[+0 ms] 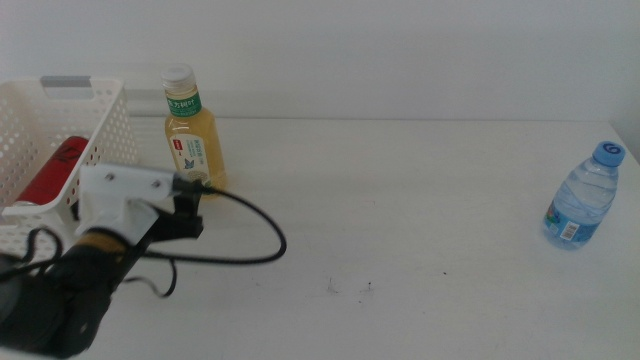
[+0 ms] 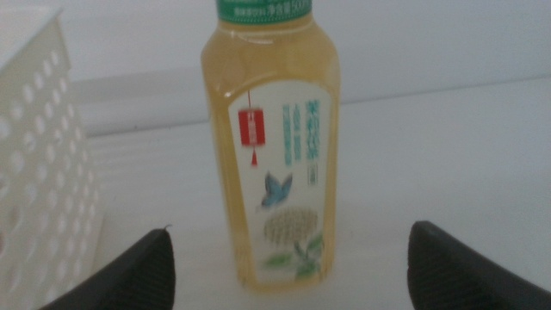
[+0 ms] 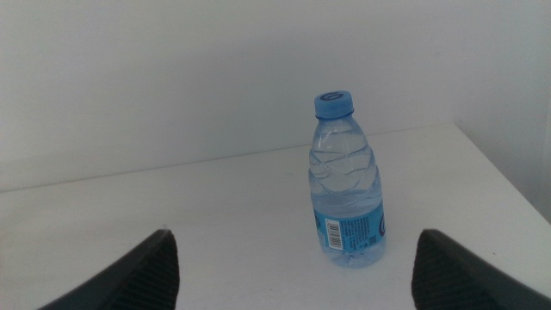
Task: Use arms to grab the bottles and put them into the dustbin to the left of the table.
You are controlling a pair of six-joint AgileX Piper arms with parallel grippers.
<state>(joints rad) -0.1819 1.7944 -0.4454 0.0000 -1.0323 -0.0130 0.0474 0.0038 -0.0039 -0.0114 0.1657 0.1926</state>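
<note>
A yellow tea bottle [image 1: 190, 140] with a white cap and green label stands upright on the white table [image 1: 400, 230], just right of the dustbin [image 1: 95, 115]. Inside that white lattice basket lies a slim red can [image 1: 48, 170]. My left gripper [image 1: 190, 208] is close in front of the tea bottle [image 2: 275, 146]; in the left wrist view the left gripper [image 2: 290, 228] is open, a jaw on either side of the bottle and not touching it. A small clear water bottle [image 1: 585, 200] with a blue cap stands far right. The right gripper [image 3: 294, 233] is open, short of the water bottle [image 3: 346, 189].
The dustbin wall [image 2: 34, 172] stands close beside the tea bottle. A black cable [image 1: 260, 225] loops from the left arm's white housing [image 1: 120, 192] over the table. A few dark specks [image 1: 350, 288] mark the middle of the tabletop. The right arm is outside the middle view.
</note>
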